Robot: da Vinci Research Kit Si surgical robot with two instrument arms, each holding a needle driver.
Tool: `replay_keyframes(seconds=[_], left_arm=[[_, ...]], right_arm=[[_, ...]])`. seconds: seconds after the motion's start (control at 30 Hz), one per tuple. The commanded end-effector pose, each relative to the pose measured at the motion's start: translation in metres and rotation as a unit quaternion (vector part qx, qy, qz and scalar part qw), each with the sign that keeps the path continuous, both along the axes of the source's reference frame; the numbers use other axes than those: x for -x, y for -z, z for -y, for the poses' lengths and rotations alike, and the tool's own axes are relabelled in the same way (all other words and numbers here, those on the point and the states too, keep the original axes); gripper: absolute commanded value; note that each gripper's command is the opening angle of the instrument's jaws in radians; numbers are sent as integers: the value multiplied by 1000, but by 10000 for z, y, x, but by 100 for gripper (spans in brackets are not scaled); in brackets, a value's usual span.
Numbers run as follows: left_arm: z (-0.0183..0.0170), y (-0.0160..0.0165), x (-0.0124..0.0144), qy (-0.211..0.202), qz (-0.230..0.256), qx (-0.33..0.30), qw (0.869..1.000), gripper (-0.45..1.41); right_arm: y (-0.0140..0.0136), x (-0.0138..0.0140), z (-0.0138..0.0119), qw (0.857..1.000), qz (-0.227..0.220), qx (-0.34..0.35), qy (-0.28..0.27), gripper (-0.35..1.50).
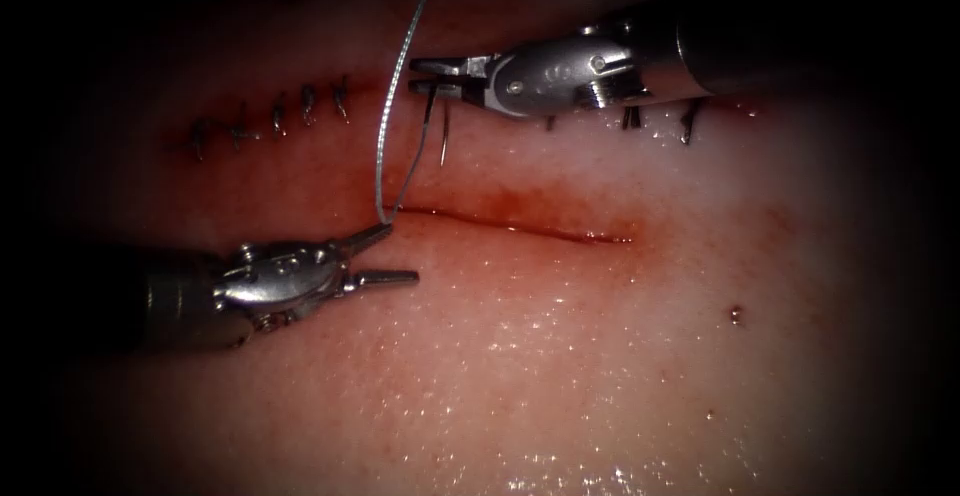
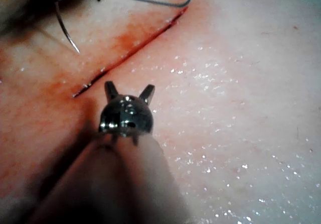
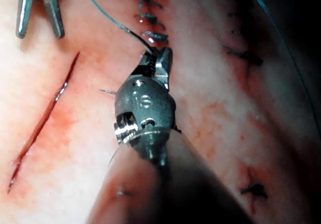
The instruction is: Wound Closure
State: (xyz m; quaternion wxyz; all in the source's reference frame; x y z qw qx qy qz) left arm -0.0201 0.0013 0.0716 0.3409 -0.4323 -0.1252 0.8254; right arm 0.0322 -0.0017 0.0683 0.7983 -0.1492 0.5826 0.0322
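Holding the needle (image 1: 436, 128) near its thread end, the right tool (image 1: 425, 72) has its fingers pinched on it above the cut (image 1: 520, 226), free of the tissue (image 1: 560, 376). The left tool (image 1: 395, 254), fingers spread, holds nothing beside the cut's left end. One thread (image 1: 392, 96) loops between them. This one cut lies unstitched; the row of stitches (image 1: 275, 118) above is done.

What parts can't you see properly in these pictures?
- Needle, endoscope view: its top end is tucked between the right tool's jaws.
- Thread, endoscope view: runs off the top edge, so its far end is cut off.
- Needle's body, right wrist view: the right tool's head hides it; just the tip pokes out.
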Motion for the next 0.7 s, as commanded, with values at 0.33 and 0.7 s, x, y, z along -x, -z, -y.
replay_keyframes(seconds=[0.33,0.7], left_arm=[[17,-25,11,-11,-9,-18,1000,56],[34,-34,17,-42,-10,-51,998,56]], right_arm=[[-8,-9,3,1000,4,15,1,-35],[-19,-21,7,1000,10,28,-2,-35]])
